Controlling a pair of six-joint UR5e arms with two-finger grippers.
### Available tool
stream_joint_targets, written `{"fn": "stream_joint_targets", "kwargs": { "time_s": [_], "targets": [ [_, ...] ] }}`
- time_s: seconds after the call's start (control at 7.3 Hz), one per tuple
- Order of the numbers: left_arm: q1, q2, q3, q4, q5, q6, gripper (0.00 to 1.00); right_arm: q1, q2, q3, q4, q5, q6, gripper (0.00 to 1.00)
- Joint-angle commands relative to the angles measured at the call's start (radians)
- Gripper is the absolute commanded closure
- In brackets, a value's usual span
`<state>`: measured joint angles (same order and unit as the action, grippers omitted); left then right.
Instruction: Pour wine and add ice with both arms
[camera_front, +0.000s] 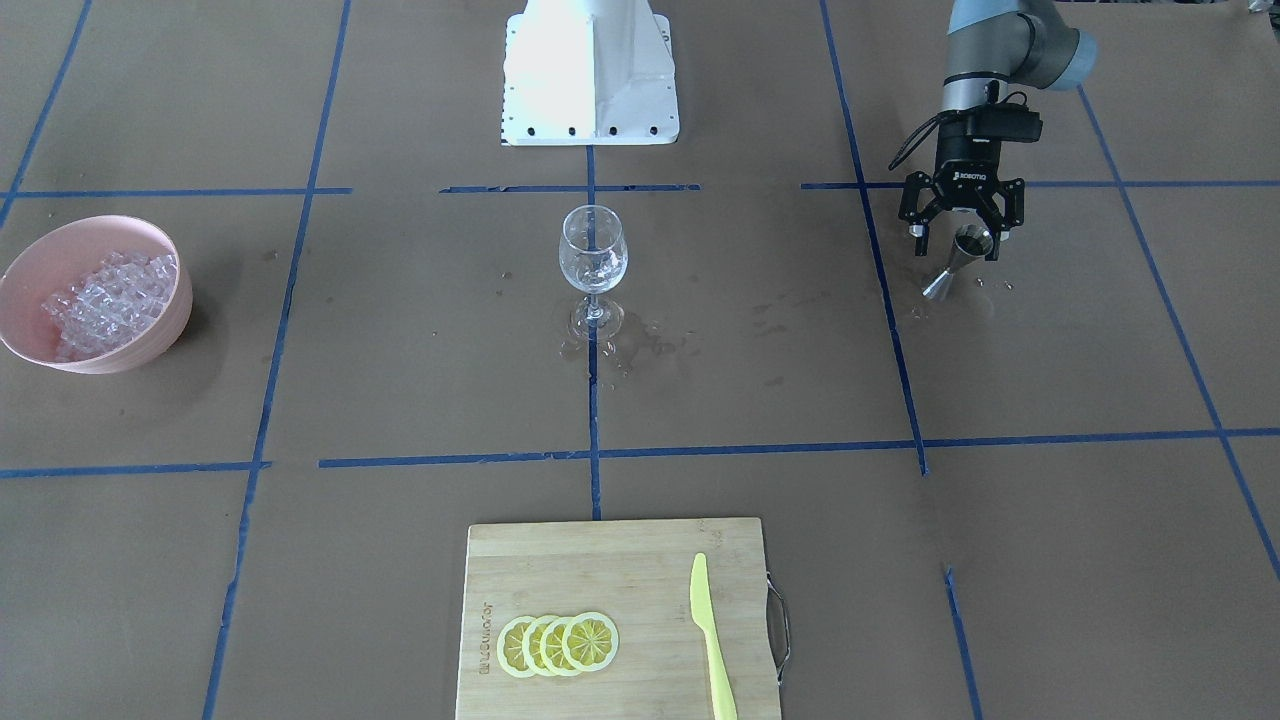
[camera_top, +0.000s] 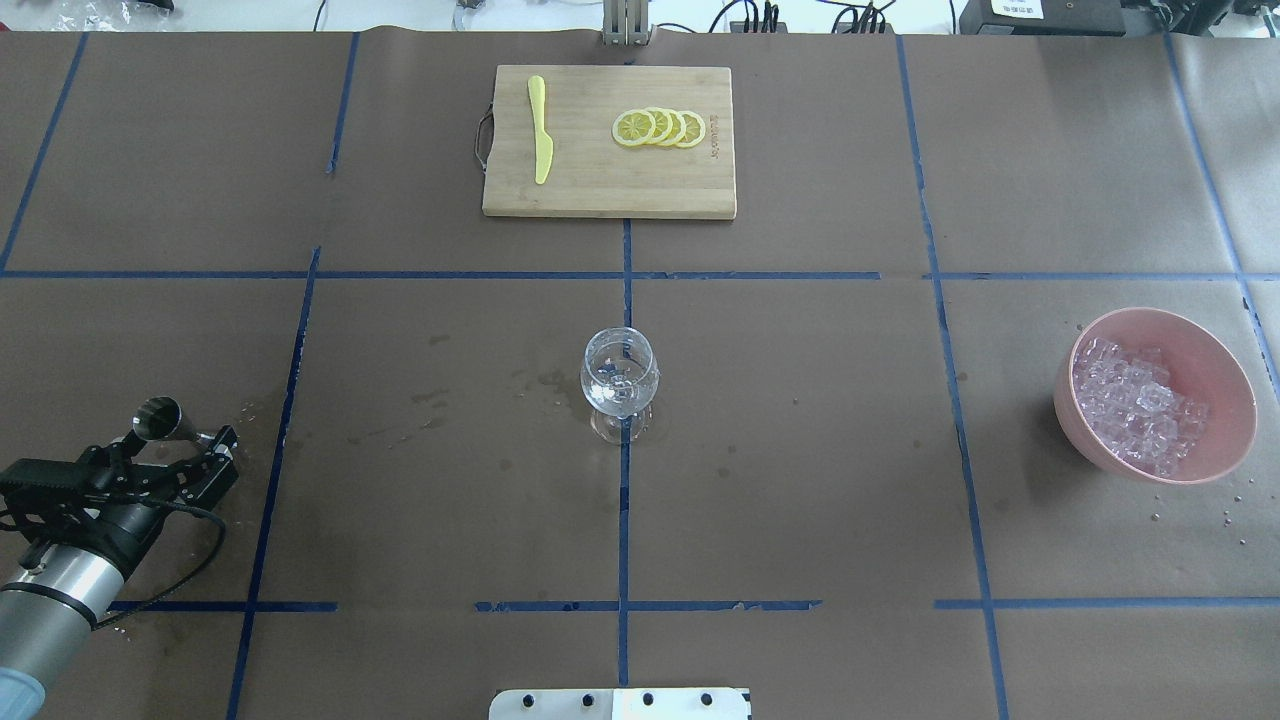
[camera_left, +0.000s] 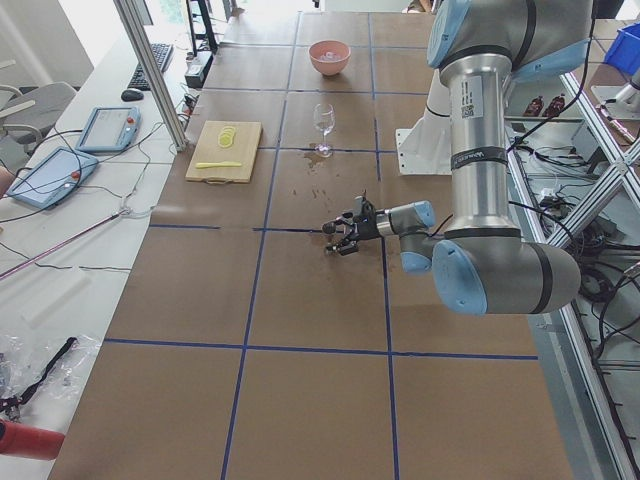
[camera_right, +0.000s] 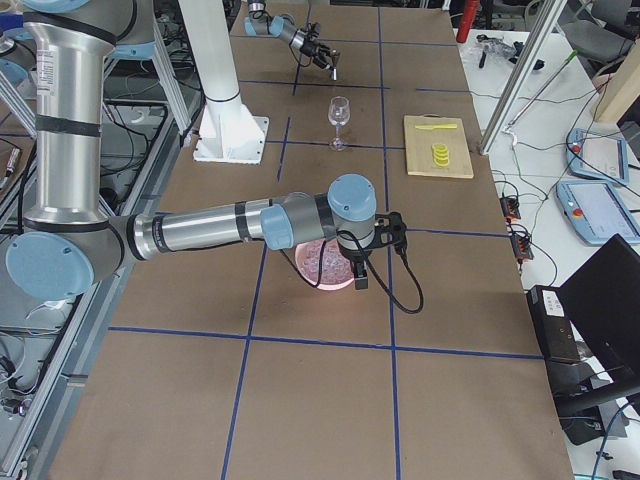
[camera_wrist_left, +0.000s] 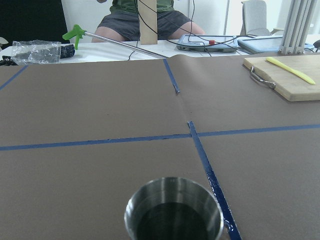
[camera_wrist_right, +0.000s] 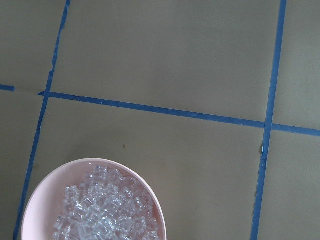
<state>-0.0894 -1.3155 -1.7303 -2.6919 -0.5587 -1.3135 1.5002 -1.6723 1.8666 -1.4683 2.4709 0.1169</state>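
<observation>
Standing at the middle of the tabletop, the wine glass is upright on a blue tape line. There are wet marks around its foot, and clear glints in its bowl that are too small to make out. The ice lies heaped in a pink bowl, well apart from the glass, toward the robot's right end.

The left arm reaches down on the other side of the glass. Its jaws are spread wide, and a steel jigger sits between them, nearer one side, with no visible clamp on it. The left wrist view looks into the jigger's dark cup from above.

The right arm shows only in the right side view, its wrist hanging over the bowl's near rim. Its jaws are wide apart. Its wrist view looks down on the ice.

A wooden cutting board at the edge far from the robot carries four overlapping lemon slices and a yellow-green knife.
</observation>
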Motion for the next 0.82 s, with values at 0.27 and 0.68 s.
{"fn": "stream_joint_targets", "kwargs": {
  "time_s": [0.27, 0.68],
  "targets": [
    [0.002, -0.042, 0.067, -0.002, 0.062, -0.032, 0.11, 0.000, -0.004, -0.003, 0.049, -0.001, 0.004, 0.00],
    [0.002, -0.048, 0.071, 0.000, 0.060, -0.032, 0.47, 0.000, -0.004, -0.004, 0.049, -0.001, 0.004, 0.00]
  ]
}}
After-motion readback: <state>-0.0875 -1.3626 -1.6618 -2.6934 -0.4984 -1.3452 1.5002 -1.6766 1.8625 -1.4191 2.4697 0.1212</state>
